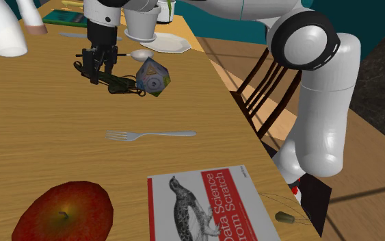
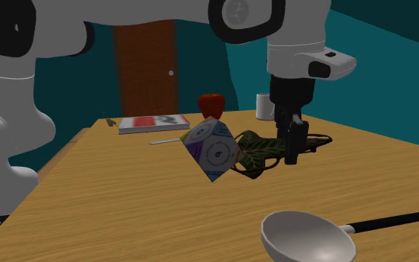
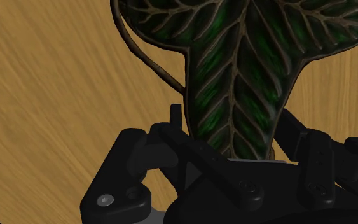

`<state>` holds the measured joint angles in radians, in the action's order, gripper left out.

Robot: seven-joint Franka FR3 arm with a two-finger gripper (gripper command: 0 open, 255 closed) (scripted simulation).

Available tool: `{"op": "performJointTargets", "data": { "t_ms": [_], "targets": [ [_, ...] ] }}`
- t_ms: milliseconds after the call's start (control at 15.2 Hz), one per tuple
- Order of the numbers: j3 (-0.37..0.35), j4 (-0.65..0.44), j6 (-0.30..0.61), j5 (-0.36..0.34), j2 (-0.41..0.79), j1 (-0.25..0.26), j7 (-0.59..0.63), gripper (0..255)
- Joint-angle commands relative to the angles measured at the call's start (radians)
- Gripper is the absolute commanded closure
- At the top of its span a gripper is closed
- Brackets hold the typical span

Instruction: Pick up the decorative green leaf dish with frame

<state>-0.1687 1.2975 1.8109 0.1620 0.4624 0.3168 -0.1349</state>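
The leaf dish [image 1: 121, 84] is dark green with brown veins and a thin dark wire frame. It sits low at the far part of the wooden table [image 1: 40, 130]. My black gripper [image 1: 98, 68] points down over its end and is open around one leaf lobe. In the wrist view that lobe [image 3: 234, 83] runs down between the fingers of the gripper [image 3: 234, 141]. From the second exterior view the dish [image 2: 258, 151] looks tilted beside the gripper [image 2: 292, 149]. I cannot tell whether it still touches the table.
A many-sided printed die [image 1: 151, 77] stands right against the dish. Nearer are a fork [image 1: 150, 135], a book [image 1: 208, 209] and a red apple [image 1: 64, 212]. A plate [image 1: 165, 43], white pot [image 1: 143, 24] and white vase [image 1: 3, 31] stand behind. A ladle [image 2: 308, 237] lies across the table; a chair [image 1: 260, 92] flanks it.
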Motion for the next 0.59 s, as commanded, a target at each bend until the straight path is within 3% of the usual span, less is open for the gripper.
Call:
{"op": "performJointTargets", "data": {
  "t_ms": [0,528],
  "targets": [
    [0.0,0.001,0.0,0.0,0.0,0.0,0.0,255],
    [0.0,-0.041,-0.042,-0.001,0.0,0.0,0.007,255]
  ]
}}
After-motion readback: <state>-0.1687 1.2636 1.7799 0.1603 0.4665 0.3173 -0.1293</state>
